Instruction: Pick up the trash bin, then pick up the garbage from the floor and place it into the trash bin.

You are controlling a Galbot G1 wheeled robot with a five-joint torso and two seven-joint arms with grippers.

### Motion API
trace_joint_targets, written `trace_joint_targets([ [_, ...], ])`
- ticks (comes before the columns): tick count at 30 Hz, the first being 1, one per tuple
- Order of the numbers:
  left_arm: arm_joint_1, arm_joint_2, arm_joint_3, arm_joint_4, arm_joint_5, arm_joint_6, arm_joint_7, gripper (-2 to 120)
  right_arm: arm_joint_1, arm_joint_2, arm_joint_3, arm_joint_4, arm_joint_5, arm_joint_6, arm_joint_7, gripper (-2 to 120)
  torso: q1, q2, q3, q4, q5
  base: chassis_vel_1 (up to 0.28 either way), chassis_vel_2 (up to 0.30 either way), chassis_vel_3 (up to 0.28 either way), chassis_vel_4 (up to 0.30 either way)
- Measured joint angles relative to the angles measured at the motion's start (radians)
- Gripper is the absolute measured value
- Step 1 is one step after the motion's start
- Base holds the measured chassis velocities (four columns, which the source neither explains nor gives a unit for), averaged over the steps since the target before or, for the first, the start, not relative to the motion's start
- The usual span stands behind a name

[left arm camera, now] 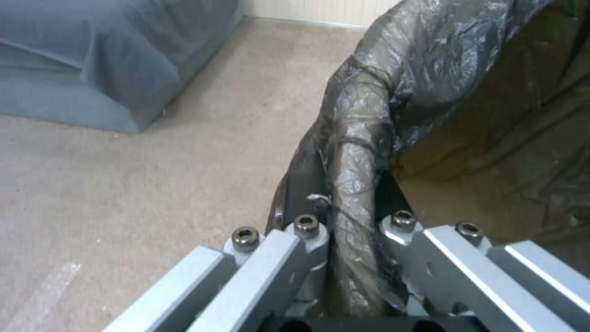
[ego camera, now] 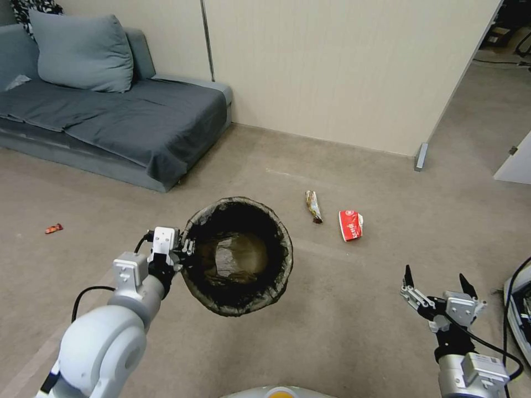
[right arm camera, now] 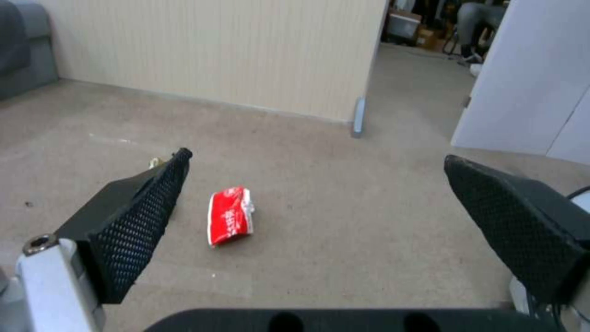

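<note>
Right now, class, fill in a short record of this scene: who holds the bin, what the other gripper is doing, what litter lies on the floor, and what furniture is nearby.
bin: trash bin lined with a dark bag, lifted off the floor, open mouth facing the head camera
left gripper: shut on the bin's rim
right gripper: open, holding nothing, above the carpet
litter ahead: red packet and brown wrapper, lying apart on the carpet
litter to the left: small red scrap
furniture: grey sofa against the wall

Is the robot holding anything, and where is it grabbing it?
Yes. The left gripper holds the trash bin by its bag-covered rim, pinched between its fingers. The right gripper is open and holds nothing.
</note>
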Motion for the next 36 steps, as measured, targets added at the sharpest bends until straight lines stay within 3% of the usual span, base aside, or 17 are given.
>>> trace_joint_targets([
  [10, 0.072, -0.056, -0.004, -0.037, 0.046, -0.014, 0.021, 2, 0.001, 0.002, -0.007, -0.015, 0.001, 0.031, -0.011, 100, 0.0, 0.0, 0.0, 0.0001, -0.0001, -0.002, 0.005, 0.003, -0.004],
  [36, 0.067, -0.052, -0.006, -0.026, 0.073, -0.021, 0.055, 1, 0.008, 0.002, -0.009, -0.03, -0.002, 0.036, -0.015, 100, 0.0, 0.0, 0.0, 0.0001, -0.0001, -0.101, 0.099, 0.099, -0.103],
])
